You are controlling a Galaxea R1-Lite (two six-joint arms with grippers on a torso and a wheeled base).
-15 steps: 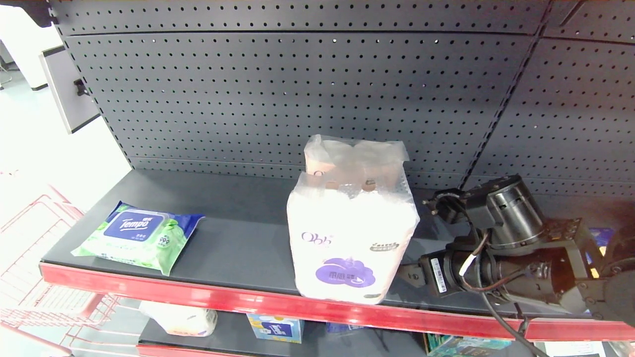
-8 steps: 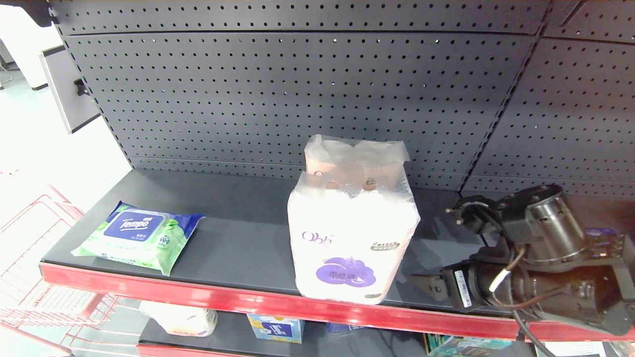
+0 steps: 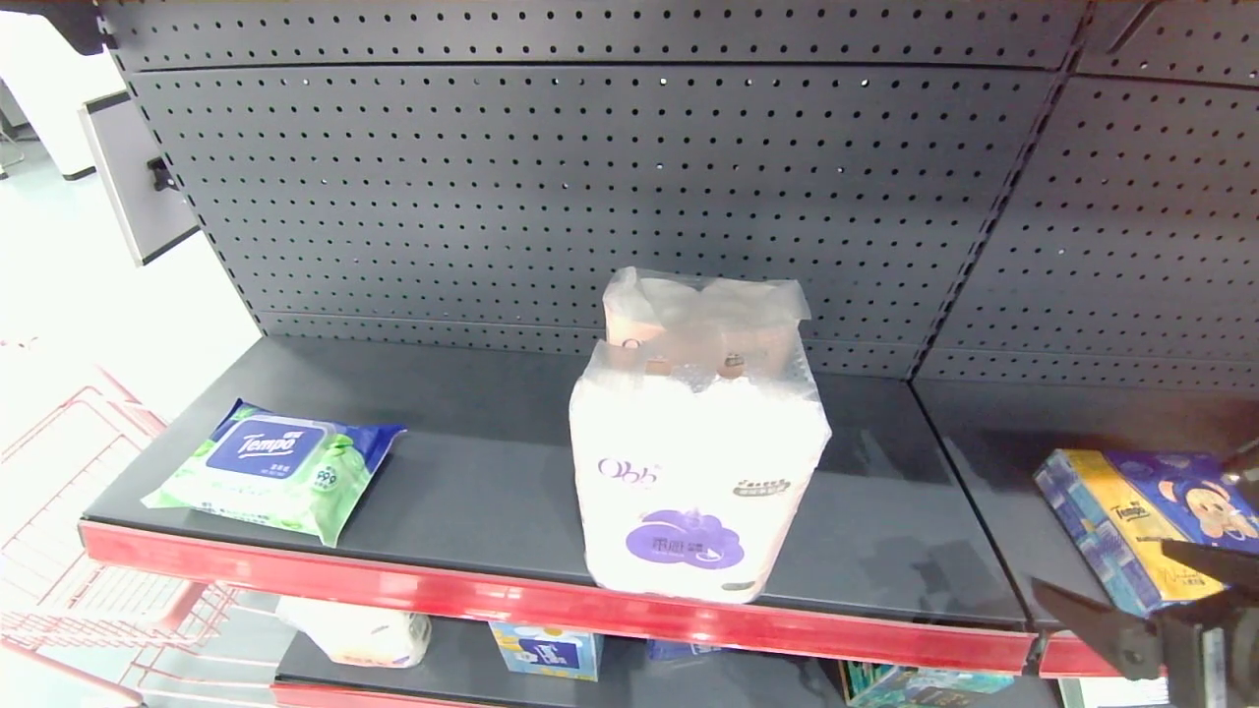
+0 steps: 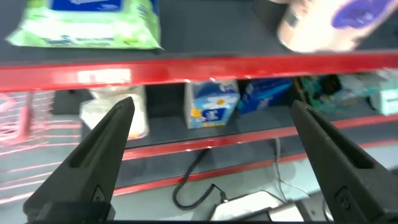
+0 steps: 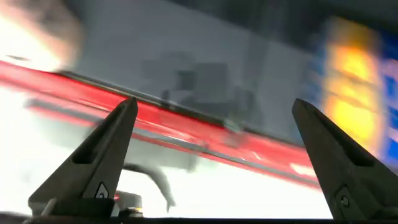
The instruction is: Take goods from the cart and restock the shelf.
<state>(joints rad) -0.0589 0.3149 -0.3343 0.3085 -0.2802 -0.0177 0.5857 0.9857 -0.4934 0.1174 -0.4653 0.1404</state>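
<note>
Here, left gripper [image 4: 211, 155], right gripper [image 3: 1100, 565]: fingers apart, empty, near red shelf edge [image 3: 393, 582].

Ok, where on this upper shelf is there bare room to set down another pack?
Bare shelf lies between the wet wipes pack and the toilet roll pack, and again between that pack and the tissue box. The strip behind the wipes, up to the pegboard, is free too. Tightest is the right end, by the tissue box.
</note>
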